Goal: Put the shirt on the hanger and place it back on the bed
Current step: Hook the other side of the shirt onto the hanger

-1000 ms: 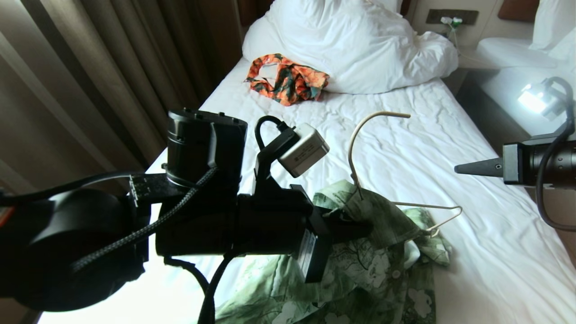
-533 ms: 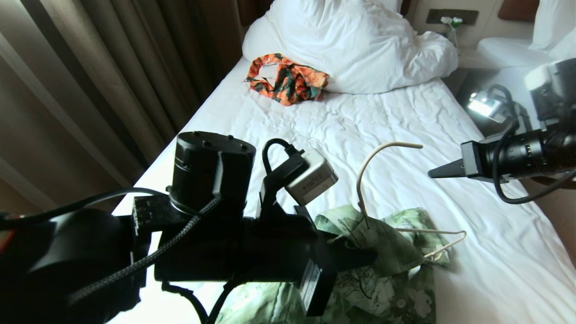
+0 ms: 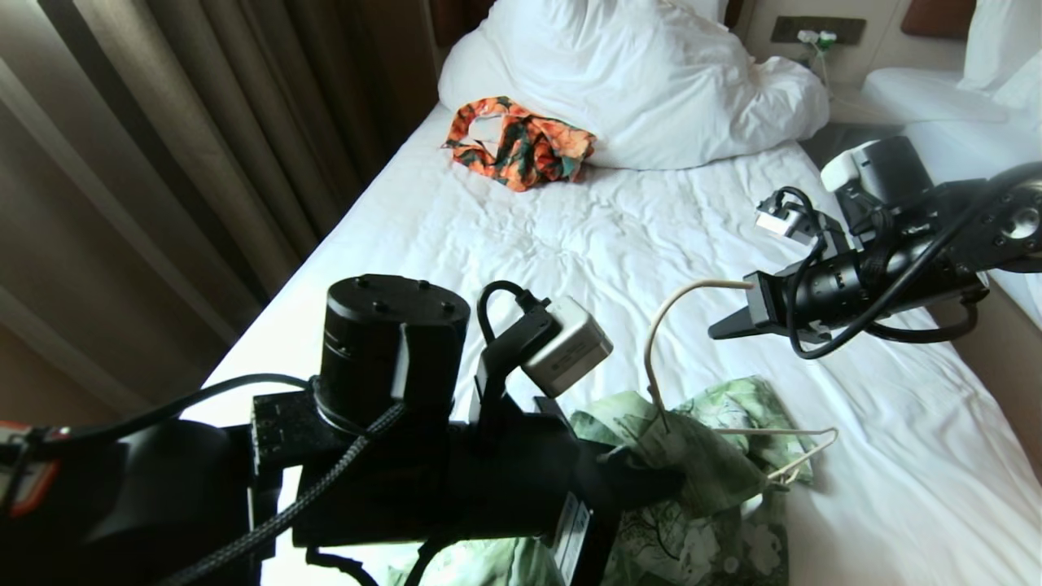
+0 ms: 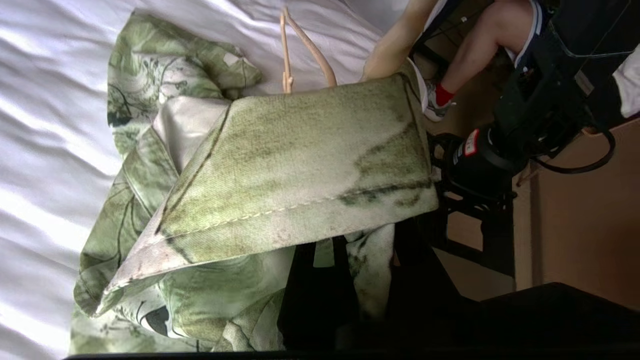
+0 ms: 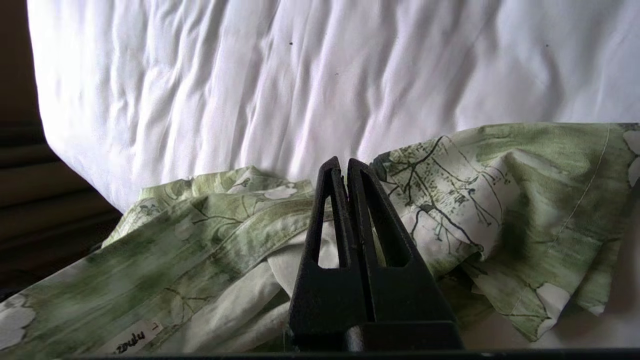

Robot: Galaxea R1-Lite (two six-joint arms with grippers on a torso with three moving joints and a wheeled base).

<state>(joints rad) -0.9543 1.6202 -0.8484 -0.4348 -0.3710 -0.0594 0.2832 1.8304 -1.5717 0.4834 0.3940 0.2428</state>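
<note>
The shirt [image 3: 700, 480] lies bunched on the bed [image 3: 521, 236] with the hanger [image 3: 676, 358] only partly inside, one end bare, so seating and laying flat remain; the left gripper [image 3: 651, 480] pinches the collar, the right gripper [image 3: 720, 330] hovers closed, empty.

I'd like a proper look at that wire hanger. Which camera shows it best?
The head view: the hanger shows its hook, neck and one arm rising from the shirt. The left wrist view catches only a short stretch of it behind cloth. The right wrist view shows none.
</note>
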